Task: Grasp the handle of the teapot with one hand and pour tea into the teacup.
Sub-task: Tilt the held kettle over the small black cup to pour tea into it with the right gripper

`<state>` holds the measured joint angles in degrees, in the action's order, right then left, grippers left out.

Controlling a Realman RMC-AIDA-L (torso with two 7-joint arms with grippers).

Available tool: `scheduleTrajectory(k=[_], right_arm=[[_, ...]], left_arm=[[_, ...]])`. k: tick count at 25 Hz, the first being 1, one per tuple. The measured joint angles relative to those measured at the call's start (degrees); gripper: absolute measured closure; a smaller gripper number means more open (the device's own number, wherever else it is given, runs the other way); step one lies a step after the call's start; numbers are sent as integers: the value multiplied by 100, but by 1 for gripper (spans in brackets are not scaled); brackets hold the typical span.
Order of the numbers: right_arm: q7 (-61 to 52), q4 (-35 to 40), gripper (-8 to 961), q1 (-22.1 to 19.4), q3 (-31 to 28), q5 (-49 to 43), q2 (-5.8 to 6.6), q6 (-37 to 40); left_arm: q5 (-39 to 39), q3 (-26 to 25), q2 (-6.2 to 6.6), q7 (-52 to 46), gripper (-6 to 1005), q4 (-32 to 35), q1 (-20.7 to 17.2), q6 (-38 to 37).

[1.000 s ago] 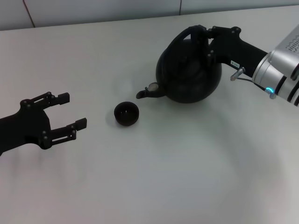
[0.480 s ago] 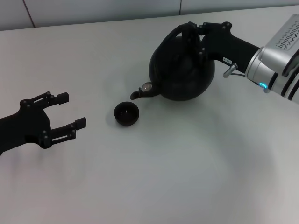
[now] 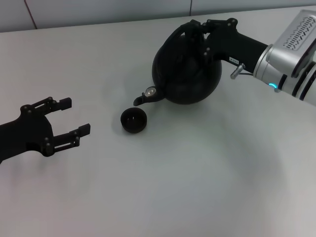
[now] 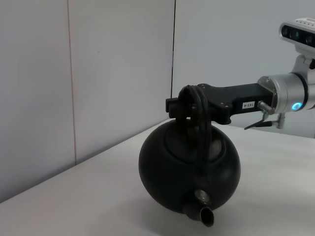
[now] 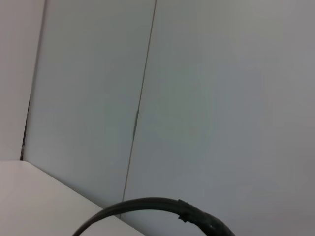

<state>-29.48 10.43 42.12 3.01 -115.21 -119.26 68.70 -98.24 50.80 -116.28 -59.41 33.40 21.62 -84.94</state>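
My right pincer (image 3: 200,30) is clamped on the handle (image 3: 190,29), holding the teapot (image 3: 185,74) tilted. Its spout (image 3: 143,96) hangs just beyond the teacup (image 3: 134,120) on the tabletop (image 3: 173,187), not quite over it. My left pincer (image 3: 71,118) idles wide.

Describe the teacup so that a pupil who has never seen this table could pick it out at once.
Start at the big round black teapot, held by its handle in the right gripper over the white table. Follow its spout down: just below its tip sits the teacup. It is a tiny black bowl with no handle, far smaller than the pot.
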Motion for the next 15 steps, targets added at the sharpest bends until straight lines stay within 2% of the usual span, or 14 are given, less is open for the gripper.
scheduleTrajectory(k=[5, 8, 15], right_arm=[[3, 94, 822, 30, 21, -1, 0, 34], [4, 209, 822, 75, 304, 18, -9, 41], [214, 257, 822, 145, 436, 32, -18, 54]], left_arm=[[-2, 0, 0, 0, 200, 0, 0, 10], [-3, 0, 0, 0, 200, 0, 0, 13], [-3, 0, 0, 0, 200, 0, 0, 21]])
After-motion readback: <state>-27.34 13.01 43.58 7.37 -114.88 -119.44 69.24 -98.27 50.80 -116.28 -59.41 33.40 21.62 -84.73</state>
